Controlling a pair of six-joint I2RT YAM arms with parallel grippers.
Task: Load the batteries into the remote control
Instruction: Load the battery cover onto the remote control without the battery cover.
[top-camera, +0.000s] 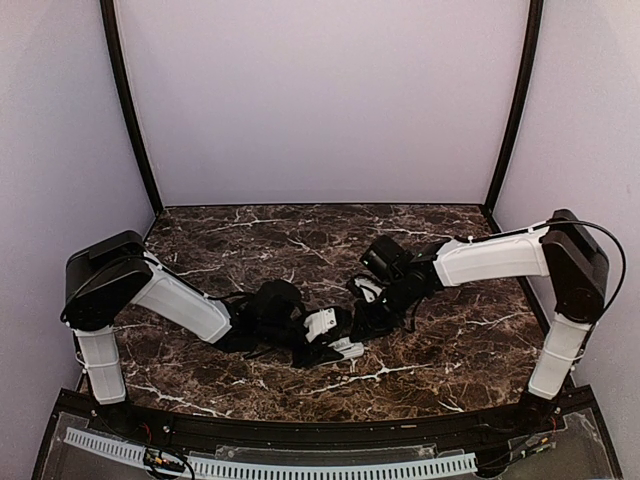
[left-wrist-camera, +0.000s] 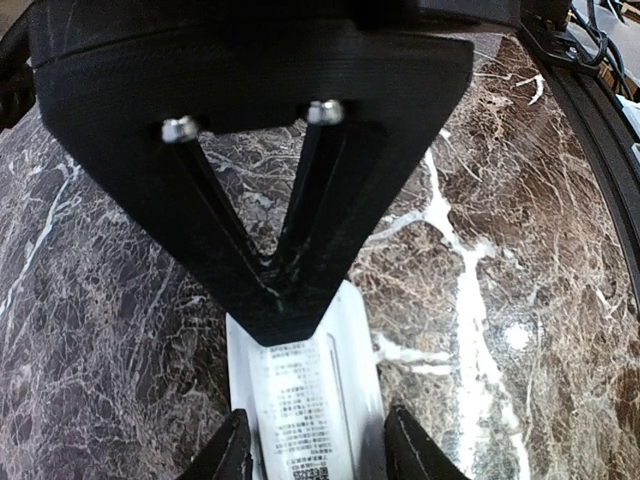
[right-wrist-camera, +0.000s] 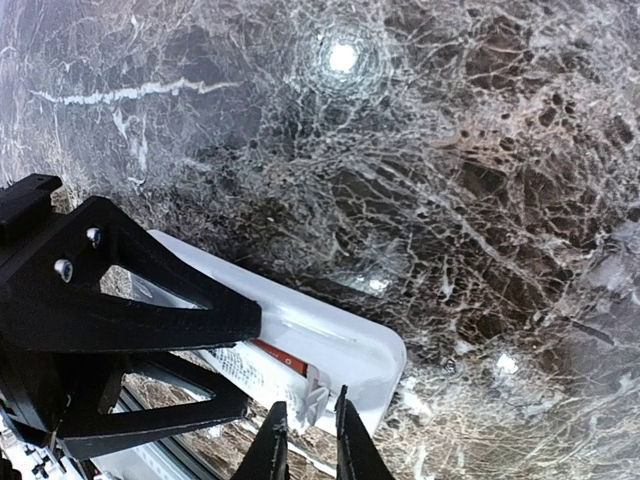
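left gripper (left-wrist-camera: 318, 412) low, fingers (left-wrist-camera: 225, 455) straddling remote control (left-wrist-camera: 300, 375), grip unclear | right gripper (right-wrist-camera: 308, 405) low, fingertips (right-wrist-camera: 272, 450) almost touching at its end

The table (right-wrist-camera: 480, 200) looks like polished brown marble with white veins, glossy enough to mirror a lamp glare at 12 o'clock in the right wrist view. The remote control (left-wrist-camera: 300, 400) is smooth white plastic with a soft sheen and carries a matt printed label. The left gripper (left-wrist-camera: 315, 455) and right gripper (right-wrist-camera: 308, 445) are matt black plastic, finely ridged in layers, fastened by bright metal screws (left-wrist-camera: 180, 129).
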